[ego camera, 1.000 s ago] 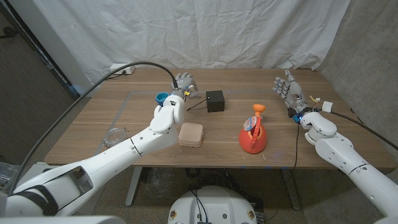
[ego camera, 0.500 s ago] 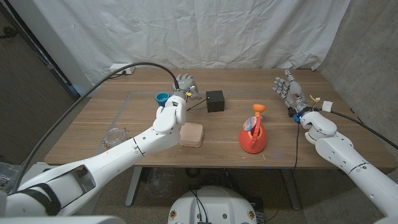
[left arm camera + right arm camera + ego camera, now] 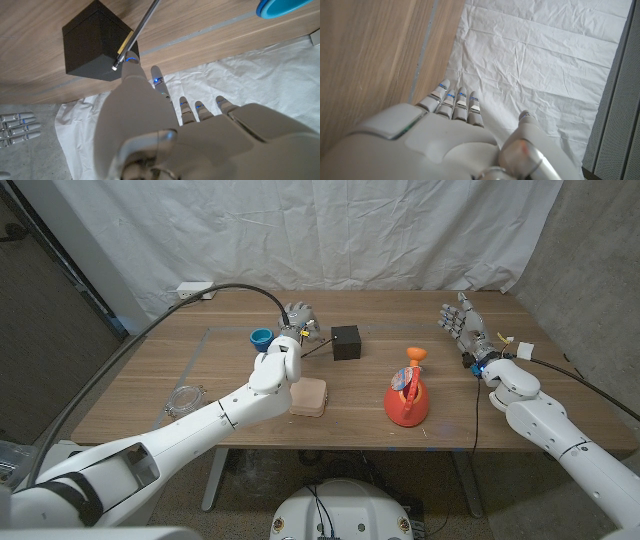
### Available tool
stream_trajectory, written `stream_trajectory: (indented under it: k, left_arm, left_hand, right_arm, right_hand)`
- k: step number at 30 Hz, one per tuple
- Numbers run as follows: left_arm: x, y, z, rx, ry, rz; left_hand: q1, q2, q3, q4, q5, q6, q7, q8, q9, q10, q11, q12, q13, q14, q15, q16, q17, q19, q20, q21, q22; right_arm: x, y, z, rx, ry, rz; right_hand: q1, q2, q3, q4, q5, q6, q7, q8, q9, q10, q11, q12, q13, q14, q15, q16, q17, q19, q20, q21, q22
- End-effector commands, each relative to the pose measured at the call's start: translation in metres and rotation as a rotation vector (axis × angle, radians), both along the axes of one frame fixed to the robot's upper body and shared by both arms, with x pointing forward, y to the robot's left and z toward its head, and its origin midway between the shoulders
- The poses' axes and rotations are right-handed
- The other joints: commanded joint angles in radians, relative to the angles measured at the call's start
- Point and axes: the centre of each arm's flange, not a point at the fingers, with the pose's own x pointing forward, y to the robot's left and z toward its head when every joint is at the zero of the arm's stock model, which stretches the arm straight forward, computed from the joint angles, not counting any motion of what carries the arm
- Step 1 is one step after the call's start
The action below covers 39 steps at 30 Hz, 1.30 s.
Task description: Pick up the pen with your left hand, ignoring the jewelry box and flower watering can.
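Slim dark pen w/ metal tip slants over the wooden table, one end by the small black cube box. Left hand is at the pen; cannot tell if fingers grip it. Beige square jewelry box sits near the robot; orange watering can to its right. Right hand is raised at the table's right, fingers spread, holding nothing.

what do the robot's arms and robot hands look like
Both arms wear smooth, rounded white shells. A thick black cable arches over the left arm; a thinner one trails by the right arm. The left robot hand and right robot hand are grey metal with segmented fingers, small blue lights near the fingertips, and a blue fitting at the right wrist.
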Motion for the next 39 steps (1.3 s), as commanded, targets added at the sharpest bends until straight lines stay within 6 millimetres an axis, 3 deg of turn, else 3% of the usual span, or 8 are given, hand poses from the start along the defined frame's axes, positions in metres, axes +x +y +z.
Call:
stream_trajectory:
  k: [1, 25, 39]
  left_arm:
    - [0.007, -0.002, -0.001, 0.009, -0.002, -0.009]
    - [0.007, 0.003, -0.012, 0.003, 0.037, -0.019]
    - [0.008, 0.003, -0.015, -0.01, 0.027, -0.047]
  left_hand:
    - [-0.002, 0.002, -0.006, 0.0, 0.005, 0.008, -0.003, -0.004, 0.002, 0.004, -0.002, 0.004, 0.003, 0.007, -0.001, 0.004, 0.003, -0.022, 0.008, 0.005, 0.003]
    - [0.004, 0.008, -0.008, 0.0, 0.009, 0.014, -0.007, -0.014, 0.004, 0.002, -0.01, -0.001, 0.003, 0.002, -0.004, 0.0, 0.003, -0.022, 0.005, 0.002, 0.003]
    - [0.006, 0.009, -0.011, 0.0, 0.011, -0.002, -0.013, -0.026, 0.005, -0.007, -0.002, -0.006, 0.003, -0.002, 0.001, -0.002, 0.004, -0.024, 0.01, 0.0, 0.003]
  right_arm:
    - [-0.004, 0.006, 0.0, 0.003, 0.0, 0.0]
    - [-0.004, 0.01, 0.004, -0.003, -0.007, -0.001]
    - [-0.006, 0.015, 0.005, -0.007, -0.01, -0.003]
  right_hand:
    - [-0.002, -0.002, -0.006, 0.001, 0.005, 0.002, -0.005, -0.003, 0.004, 0.006, 0.005, 0.003, 0.002, 0.006, 0.006, 0.003, 0.004, 0.011, -0.003, -0.001, 0.002]
    - [-0.002, 0.0, -0.009, 0.0, 0.005, 0.002, -0.005, -0.003, 0.004, 0.005, 0.004, 0.003, 0.002, 0.007, 0.007, 0.003, 0.004, 0.013, -0.002, -0.007, 0.002]
    - [-0.002, 0.0, -0.01, 0.0, 0.005, 0.002, -0.006, -0.003, 0.004, 0.005, 0.005, 0.003, 0.002, 0.007, 0.007, 0.003, 0.004, 0.014, -0.001, -0.011, 0.002]
